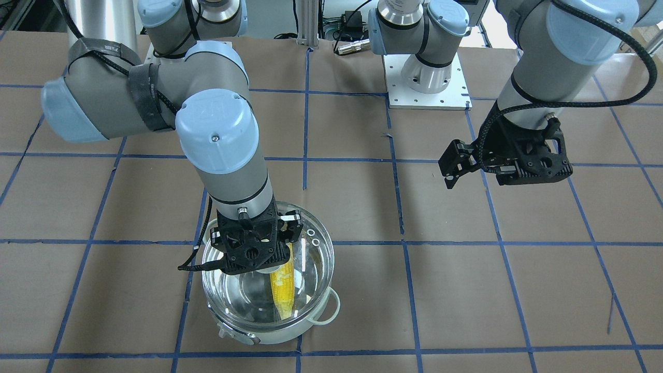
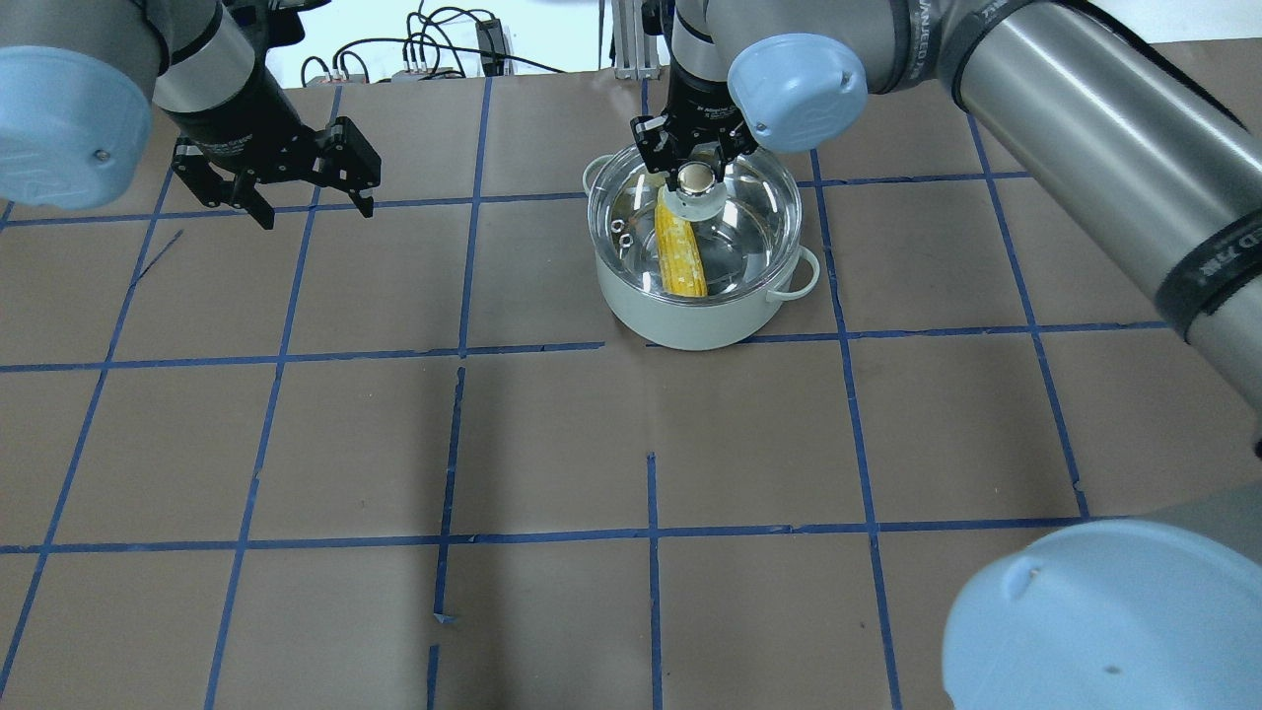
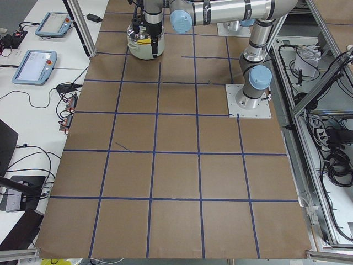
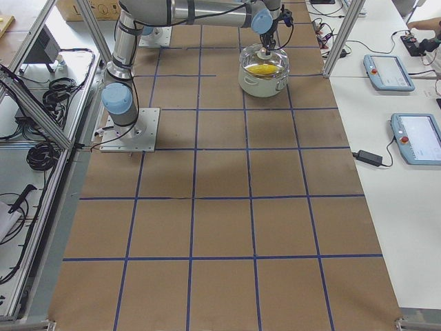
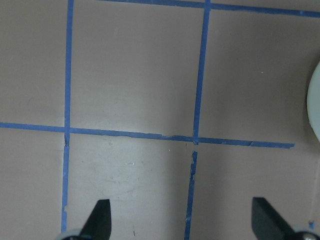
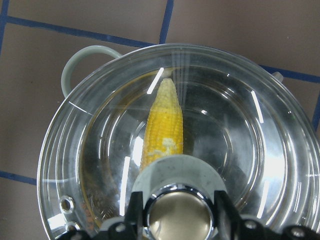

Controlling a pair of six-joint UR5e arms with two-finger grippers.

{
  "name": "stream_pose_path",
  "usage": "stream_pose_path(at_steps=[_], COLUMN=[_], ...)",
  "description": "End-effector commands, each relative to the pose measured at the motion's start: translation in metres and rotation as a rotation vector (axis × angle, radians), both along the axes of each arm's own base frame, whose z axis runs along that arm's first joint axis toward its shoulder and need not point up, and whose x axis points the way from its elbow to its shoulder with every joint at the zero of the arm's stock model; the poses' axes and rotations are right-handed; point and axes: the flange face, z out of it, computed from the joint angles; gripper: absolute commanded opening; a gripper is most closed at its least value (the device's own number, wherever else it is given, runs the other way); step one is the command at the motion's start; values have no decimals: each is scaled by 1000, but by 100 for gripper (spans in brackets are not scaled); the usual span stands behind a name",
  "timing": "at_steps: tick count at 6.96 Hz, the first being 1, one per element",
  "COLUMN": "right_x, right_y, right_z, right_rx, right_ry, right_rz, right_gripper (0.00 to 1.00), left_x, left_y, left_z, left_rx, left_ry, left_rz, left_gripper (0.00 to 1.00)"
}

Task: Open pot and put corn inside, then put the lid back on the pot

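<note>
The pot (image 2: 690,320) stands at the table's far side with the corn (image 2: 680,256) lying inside, tip away from me. The glass lid (image 2: 759,227) covers the pot's mouth; I cannot tell whether it rests fully on the rim. My right gripper (image 2: 696,177) is over the pot, its fingers against both sides of the lid's knob (image 6: 179,215). The corn (image 6: 162,130) shows through the glass in the right wrist view. My left gripper (image 2: 315,212) is open and empty above the bare table, well to the pot's left. The pot's edge shows in the left wrist view (image 5: 316,110).
Brown paper with a blue tape grid (image 2: 651,532) covers the table. The left arm's base plate (image 1: 427,98) sits at the table's robot side. Tablets and cables (image 3: 36,66) lie on the operators' bench beyond the paper.
</note>
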Motion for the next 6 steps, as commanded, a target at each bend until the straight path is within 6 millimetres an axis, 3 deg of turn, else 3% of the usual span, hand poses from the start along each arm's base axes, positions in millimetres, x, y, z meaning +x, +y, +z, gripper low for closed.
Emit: stream_pose_path(at_steps=[1,4,6], right_x=[-1,1,-4], right_y=[0,1,1], right_z=[1,2,23], right_rx=[-5,-8,1], right_ry=[5,0,2], right_rz=[-1,-4,-10], right_gripper=[100,100,100], left_x=[0,0,0], left_y=[1,1,1], left_z=[2,2,2], left_rx=[-3,-4,-4], left_ry=[0,1,1], left_rz=[0,0,0], left_gripper=[100,100,100])
